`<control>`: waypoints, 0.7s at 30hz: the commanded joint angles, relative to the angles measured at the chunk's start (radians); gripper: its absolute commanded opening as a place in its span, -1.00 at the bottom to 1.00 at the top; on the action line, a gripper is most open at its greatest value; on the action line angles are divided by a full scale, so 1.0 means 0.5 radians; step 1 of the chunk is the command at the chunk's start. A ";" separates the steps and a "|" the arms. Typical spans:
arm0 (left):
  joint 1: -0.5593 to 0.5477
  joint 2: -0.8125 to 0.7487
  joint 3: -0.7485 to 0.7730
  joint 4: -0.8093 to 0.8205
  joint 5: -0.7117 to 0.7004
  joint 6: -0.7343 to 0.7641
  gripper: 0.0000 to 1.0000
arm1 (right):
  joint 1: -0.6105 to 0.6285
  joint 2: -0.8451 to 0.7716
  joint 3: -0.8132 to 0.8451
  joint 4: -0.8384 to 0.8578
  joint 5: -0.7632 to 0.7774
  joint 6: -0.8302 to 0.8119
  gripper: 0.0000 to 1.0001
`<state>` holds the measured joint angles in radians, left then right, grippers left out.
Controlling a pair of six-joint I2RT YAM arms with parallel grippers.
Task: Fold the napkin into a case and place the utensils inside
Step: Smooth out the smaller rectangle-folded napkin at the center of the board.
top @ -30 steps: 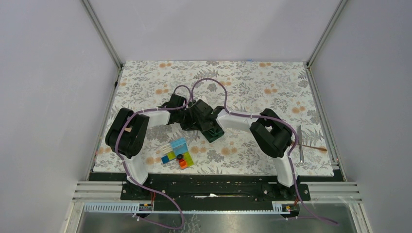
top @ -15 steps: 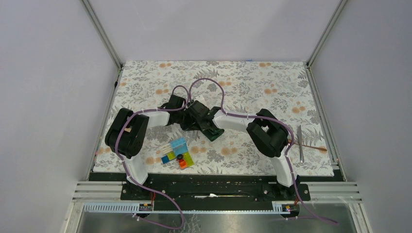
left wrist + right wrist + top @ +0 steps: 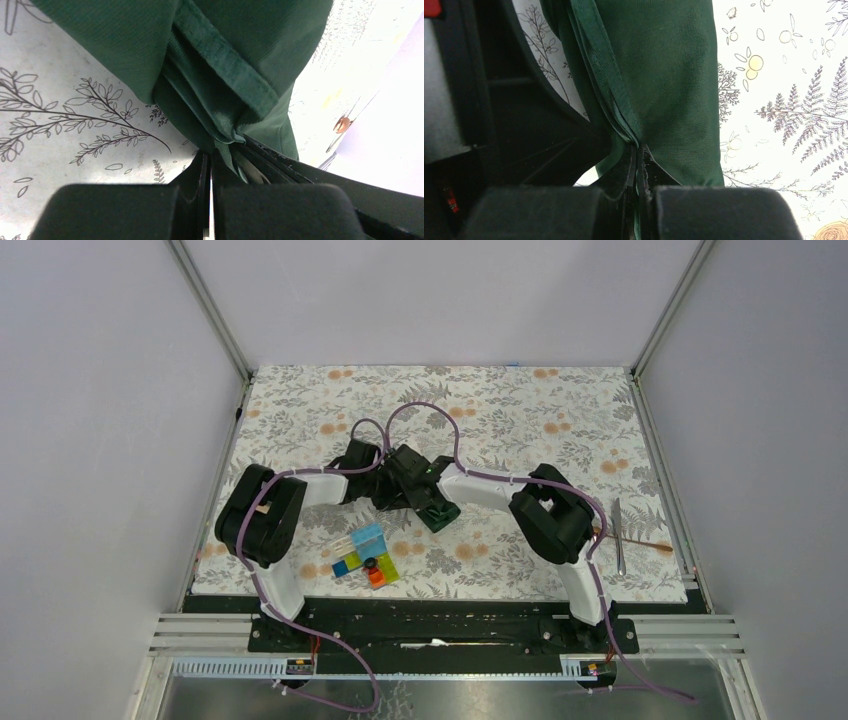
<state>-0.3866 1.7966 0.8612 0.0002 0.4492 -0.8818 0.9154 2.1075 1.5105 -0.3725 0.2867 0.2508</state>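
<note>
Floral cloth (image 3: 520,420) covers the table, and the dark green napkin (image 3: 438,514) sits bunched near its middle, between the two arms. The left gripper (image 3: 210,159) is clamped on a gathered hem of it. The right gripper (image 3: 638,152) pinches another folded edge close by. The silver utensil (image 3: 619,535) and copper spoon (image 3: 645,544) lie together by the right edge, well apart from the napkin. Colourful blocks (image 3: 365,555) sit near the left arm.
</note>
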 commanded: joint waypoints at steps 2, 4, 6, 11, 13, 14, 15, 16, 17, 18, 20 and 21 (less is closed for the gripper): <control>-0.021 0.034 -0.073 -0.077 -0.162 0.064 -1.00 | 0.033 -0.154 0.106 -0.110 -0.137 -0.052 -1.00; -0.021 0.027 -0.079 -0.074 -0.163 0.064 -1.00 | 0.028 -0.172 0.108 -0.115 -0.142 -0.045 -1.00; -0.022 0.021 -0.084 -0.073 -0.173 0.064 -1.00 | 0.026 -0.184 0.111 -0.130 -0.154 -0.029 -1.00; -0.021 -0.006 -0.090 -0.076 -0.181 0.058 -1.00 | 0.014 -0.170 0.123 -0.131 -0.212 0.024 -1.00; -0.021 -0.017 -0.093 -0.079 -0.189 0.058 -1.00 | 0.004 -0.150 0.138 -0.142 -0.226 0.055 -1.00; -0.021 -0.020 -0.093 -0.080 -0.189 0.058 -1.00 | -0.002 -0.143 0.149 -0.144 -0.238 0.072 -1.00; -0.021 -0.022 -0.095 -0.080 -0.192 0.058 -1.00 | -0.004 -0.134 0.156 -0.145 -0.256 0.090 -1.00; -0.021 -0.026 -0.096 -0.080 -0.193 0.055 -1.00 | -0.005 -0.124 0.164 -0.145 -0.277 0.117 -1.00; -0.021 -0.024 -0.096 -0.080 -0.192 0.055 -1.00 | -0.008 -0.111 0.173 -0.145 -0.295 0.135 -1.00; -0.022 -0.025 -0.096 -0.080 -0.190 0.055 -1.00 | -0.011 -0.097 0.187 -0.147 -0.309 0.150 -1.00; -0.021 -0.024 -0.093 -0.079 -0.187 0.054 -1.00 | -0.010 -0.069 0.194 -0.148 -0.314 0.170 -1.00; -0.022 -0.026 -0.093 -0.080 -0.187 0.052 -1.00 | -0.011 -0.058 0.196 -0.148 -0.323 0.181 -1.00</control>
<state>-0.3916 1.7813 0.8421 0.0174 0.4305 -0.8879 0.9073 2.0754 1.5558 -0.4412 0.1722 0.3122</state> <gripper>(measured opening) 0.010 0.019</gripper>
